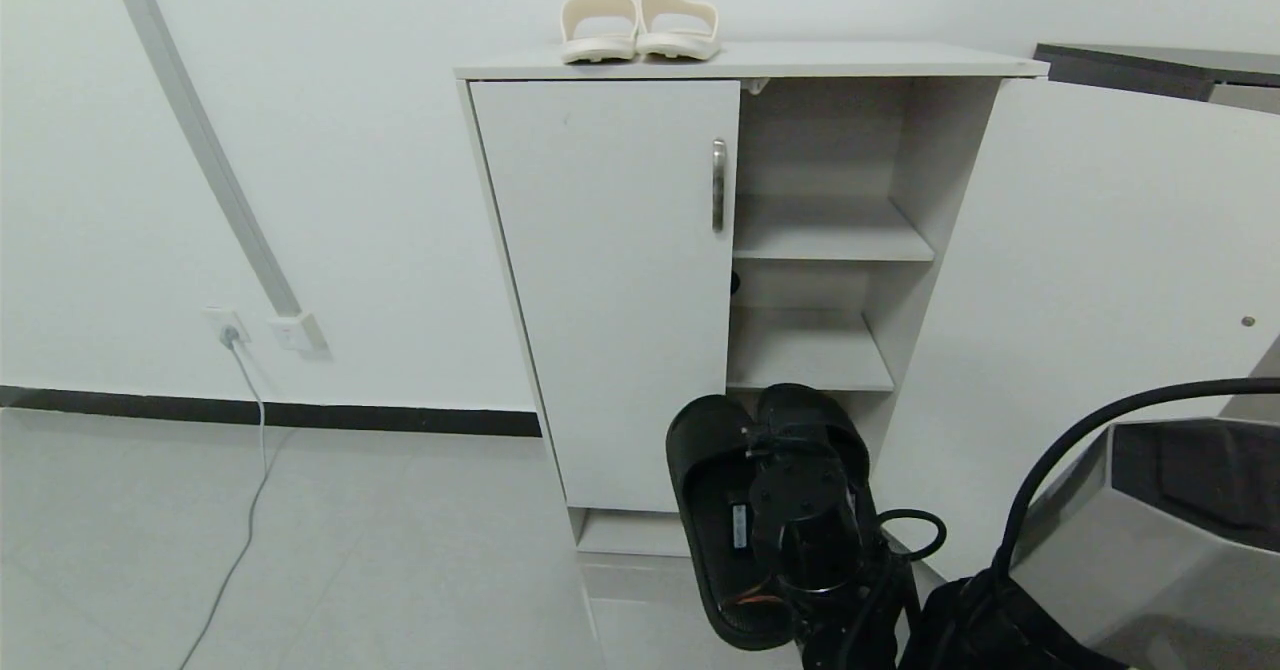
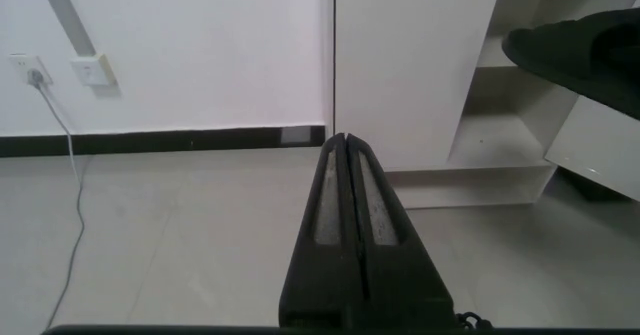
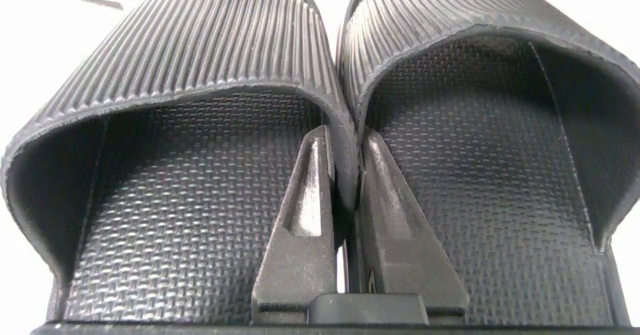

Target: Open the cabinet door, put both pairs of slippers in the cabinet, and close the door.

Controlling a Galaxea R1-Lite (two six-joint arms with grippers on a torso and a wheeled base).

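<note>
Between right fingers [image 3: 300,225]: black slippers [image 1: 712,470] clamped; cabinet [image 1: 880,58] just ahead, door [image 1: 1100,300] open; cream slippers [image 1: 640,28] on cabinet top; left fingers [image 2: 325,210] closed, empty. Stowing both pairs, closing remain.

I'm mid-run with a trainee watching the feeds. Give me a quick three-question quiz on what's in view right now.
1. True or false: the white slippers lie inside the cabinet.
2. What is the right end effector clamped on? A) the black slippers B) the white slippers C) nothing
3. Fill in: the left end effector is ___ (open or shut) and holds nothing.
Key: 1 false, they sit on the cabinet's top; 2 A; 3 shut.
</note>
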